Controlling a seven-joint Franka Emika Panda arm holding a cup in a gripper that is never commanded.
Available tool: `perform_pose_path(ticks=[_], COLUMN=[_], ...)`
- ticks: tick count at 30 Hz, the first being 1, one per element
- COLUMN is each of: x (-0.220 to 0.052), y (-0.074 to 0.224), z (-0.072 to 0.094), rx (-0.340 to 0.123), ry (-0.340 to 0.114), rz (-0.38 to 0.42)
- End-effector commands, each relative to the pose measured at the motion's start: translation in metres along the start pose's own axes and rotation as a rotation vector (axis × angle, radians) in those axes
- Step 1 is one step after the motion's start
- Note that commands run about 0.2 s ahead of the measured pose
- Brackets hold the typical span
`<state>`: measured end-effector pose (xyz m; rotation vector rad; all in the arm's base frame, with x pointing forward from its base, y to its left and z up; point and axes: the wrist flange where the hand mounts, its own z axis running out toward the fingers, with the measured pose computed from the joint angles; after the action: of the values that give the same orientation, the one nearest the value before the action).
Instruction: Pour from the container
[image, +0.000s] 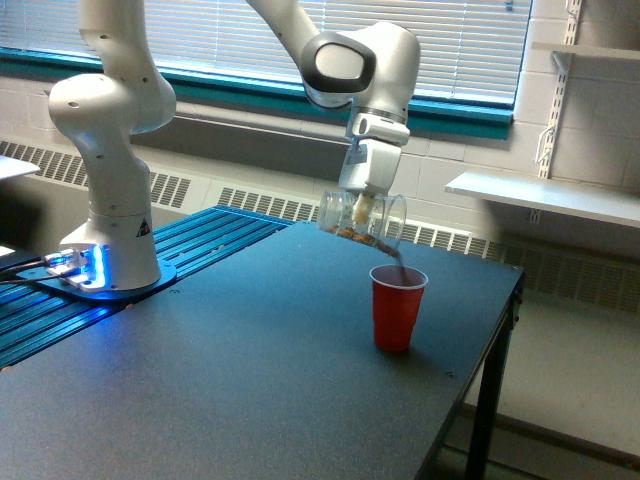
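We hold the clear cup (362, 220) tipped in our gripper (361, 212), brown bits streaming into the red cup (397, 308), some left inside.

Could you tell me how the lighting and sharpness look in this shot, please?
Exterior view: bright daylight through the blinds washes them out; blue glow at the arm's base; the table is dark and matte, without glare; the image is soft and low-resolution, so the granules in the container and the stream into the red cup blur together.
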<state>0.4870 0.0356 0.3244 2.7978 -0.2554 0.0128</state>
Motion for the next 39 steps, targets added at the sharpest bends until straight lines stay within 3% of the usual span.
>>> perform_pose_path(ticks=[1,16,26,39], x=[0.004,0.015,0.016,0.011], y=[-0.009,-0.015,-0.010,0.008], z=[-0.003,-0.009,-0.006,-0.011], rx=[-0.020,-0.080,-0.044,0.029], ry=[-0.014,-0.076,-0.085,-0.048], rz=[-0.063,-0.131,-0.109,-0.058])
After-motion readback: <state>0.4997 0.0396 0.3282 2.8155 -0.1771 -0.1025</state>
